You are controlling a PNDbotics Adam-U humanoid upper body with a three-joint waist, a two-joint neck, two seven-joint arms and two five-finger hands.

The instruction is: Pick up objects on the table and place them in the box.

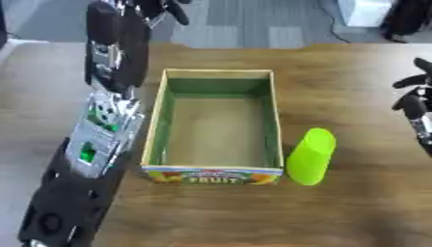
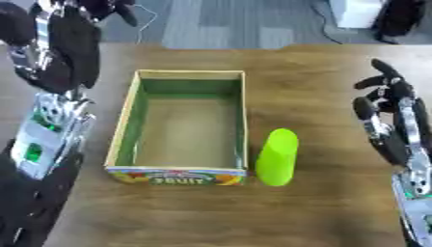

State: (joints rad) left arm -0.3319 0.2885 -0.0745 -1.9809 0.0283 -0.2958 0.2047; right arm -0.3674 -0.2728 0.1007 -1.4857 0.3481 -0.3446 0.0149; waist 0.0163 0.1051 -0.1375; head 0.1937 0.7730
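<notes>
1. Box (image 1: 214,126): open-topped cardboard, green inner walls, fruit print on near end; set mid-table (image 2: 320,202), nothing seen inside.
2. Green cup (image 2: 277,157): lime, shown just beside box's near right corner, outside it.
3. Right hand (image 2: 390,103): seen at right edge, fingers spread and relaxed, nothing held; apart from cup.
4. Left hand (image 1: 160,8): raised at upper left beyond table's far edge; finger state can't be told.

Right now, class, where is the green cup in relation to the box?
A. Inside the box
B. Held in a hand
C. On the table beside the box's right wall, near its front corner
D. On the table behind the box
C: the green cup stands on the table just outside the right wall of the box, by its front corner.
</notes>
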